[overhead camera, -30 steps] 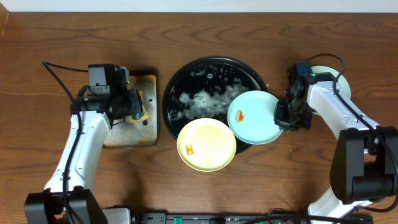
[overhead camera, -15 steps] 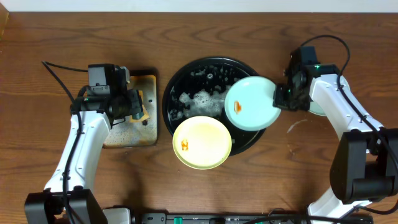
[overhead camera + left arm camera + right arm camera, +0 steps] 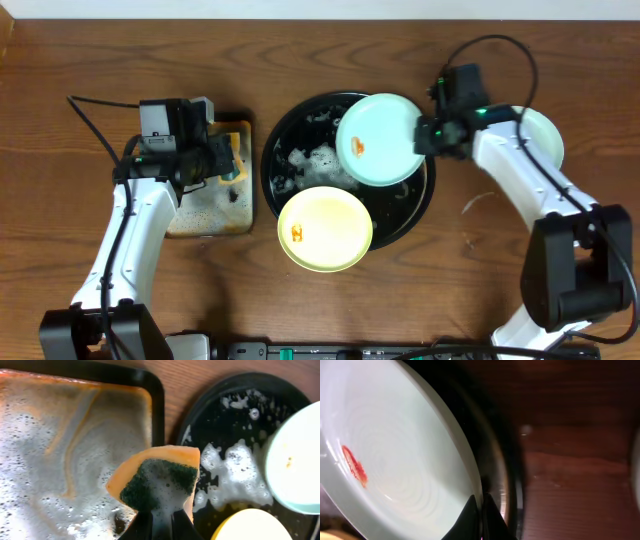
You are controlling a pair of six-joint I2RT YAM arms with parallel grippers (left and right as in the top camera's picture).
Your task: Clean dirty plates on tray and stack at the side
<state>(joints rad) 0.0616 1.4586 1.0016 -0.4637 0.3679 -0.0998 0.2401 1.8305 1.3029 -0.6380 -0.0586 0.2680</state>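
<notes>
right jaws are clenched on the rim of a mint-blue plate point(image 3: 378, 139), pinching its right edge. in the right wrist view the two fingertips point(image 3: 471, 512) meet on that thin edge. the plate sits face up over the upper right part of the black tray point(image 3: 268, 165), its edge reaching past the tray's rim. whether it rests on the tray or hangs just above it i cannot tell. an orange smear point(image 3: 357, 148) marks the plate's left side, and the rest of the face looks plain.

a yellow plate point(image 3: 325, 229) lies at the tray's near edge, part over the tray and part jutting out above the tabletop point(image 3: 80, 60). it carries a small orange smear of its own point(image 3: 296, 234) near its left rim. inside the tray, white suds point(image 3: 310, 160) and scattered droplets cover the glossy black floor between the two plates.

a second mint-blue plate point(image 3: 543, 128) lies on the tabletop to the right of the tray, well apart from it and partly hidden by the right arm point(image 3: 520, 175).

left jaws are grasping a sponge point(image 3: 163, 475), orange with a dark green scouring face covered in foam. they hold it above the right edge of a small rectangular metal tray point(image 3: 205, 210). that tray stands just beside the black tray on its left and holds soapy, rust-coloured water.
</notes>
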